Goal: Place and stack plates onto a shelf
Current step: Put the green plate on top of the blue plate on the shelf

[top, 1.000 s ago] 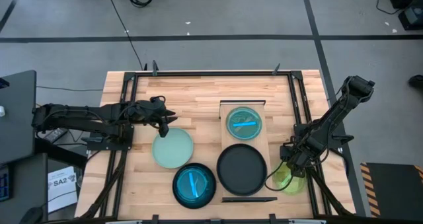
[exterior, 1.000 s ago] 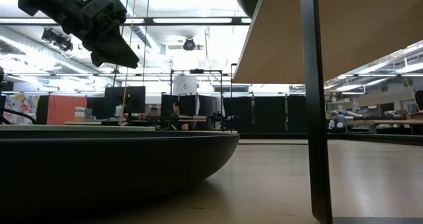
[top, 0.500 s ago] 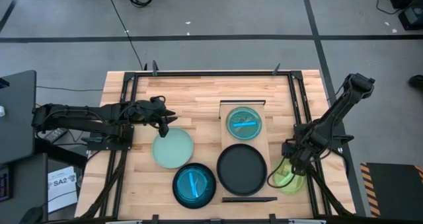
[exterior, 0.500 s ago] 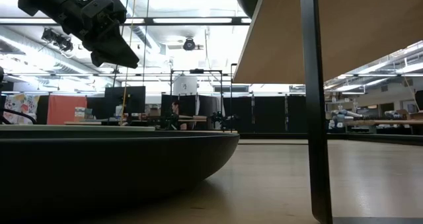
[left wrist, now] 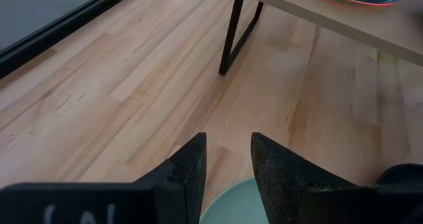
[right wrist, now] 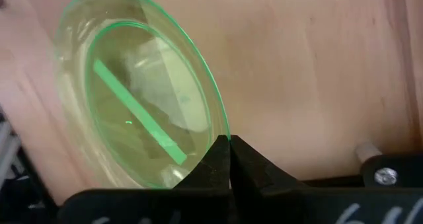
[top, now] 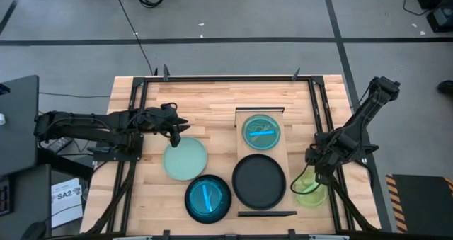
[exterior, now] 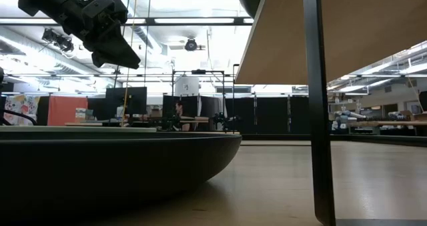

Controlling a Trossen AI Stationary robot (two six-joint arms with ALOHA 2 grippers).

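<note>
Change: right gripper point(top: 316, 170) and its lime-green plate point(top: 310, 189) had risen slightly; the left arm stayed put.
High view: shelf point(top: 260, 162) carried a teal plate point(top: 261, 132) and a black plate point(top: 259, 181); the mint plate point(top: 185, 158) and blue plate point(top: 208, 198) lay on the tabletop point(top: 212, 105).
Low view: left gripper point(exterior: 110, 43) hung above a dark plate rim.
Left wrist view: fingers point(left wrist: 192, 164) stood apart, gripping nothing.
Right wrist view: fingers point(right wrist: 217, 159) were pinched on the lime-green plate's rim.
</note>
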